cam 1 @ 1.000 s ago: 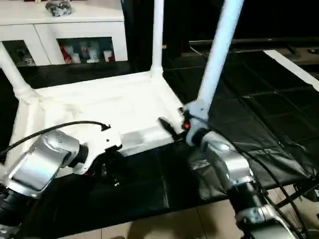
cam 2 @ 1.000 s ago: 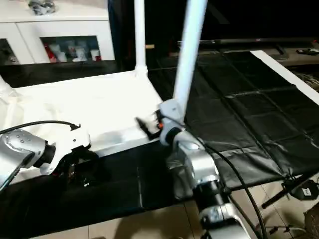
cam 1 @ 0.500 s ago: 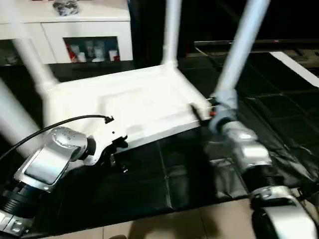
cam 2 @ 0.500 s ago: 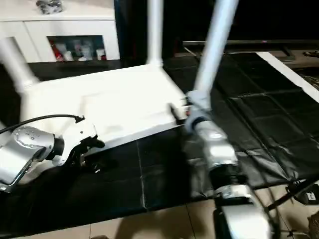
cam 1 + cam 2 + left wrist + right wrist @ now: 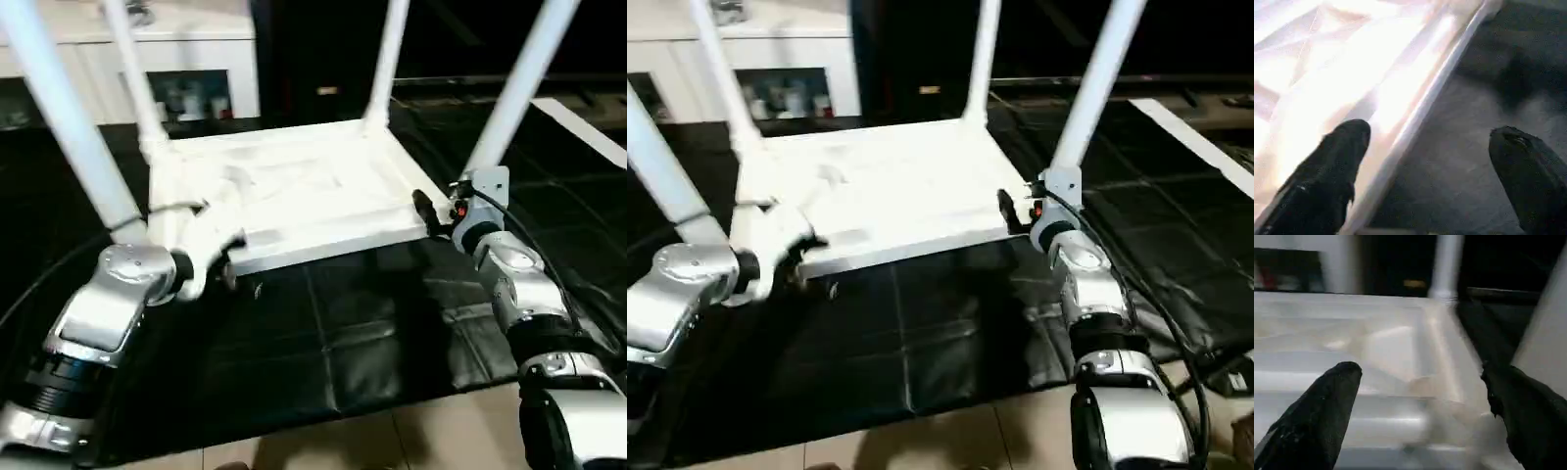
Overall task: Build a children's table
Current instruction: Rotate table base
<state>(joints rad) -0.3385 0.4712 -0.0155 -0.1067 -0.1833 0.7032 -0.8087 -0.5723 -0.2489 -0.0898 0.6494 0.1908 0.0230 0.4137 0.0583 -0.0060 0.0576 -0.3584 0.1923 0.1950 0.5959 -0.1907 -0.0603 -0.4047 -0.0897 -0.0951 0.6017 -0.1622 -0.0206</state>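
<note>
left wrist view: left gripper (image 5: pixel 1425 161) spread, straddling table (image 5: pixel 294 191) edge; right gripper (image 5: pixel 1420 406) spread too.

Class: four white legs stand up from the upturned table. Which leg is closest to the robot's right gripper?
The near right-hand leg: the right gripper sits at its base; the others stand farther off.

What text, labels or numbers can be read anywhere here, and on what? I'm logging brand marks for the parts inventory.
None can be read.
The children's table and its legs show plain white, with no marking.
The items behind the white cabinet's glass door are too blurred to read.
The right gripper carries a small red-orange spot, not a legible sign.
</note>
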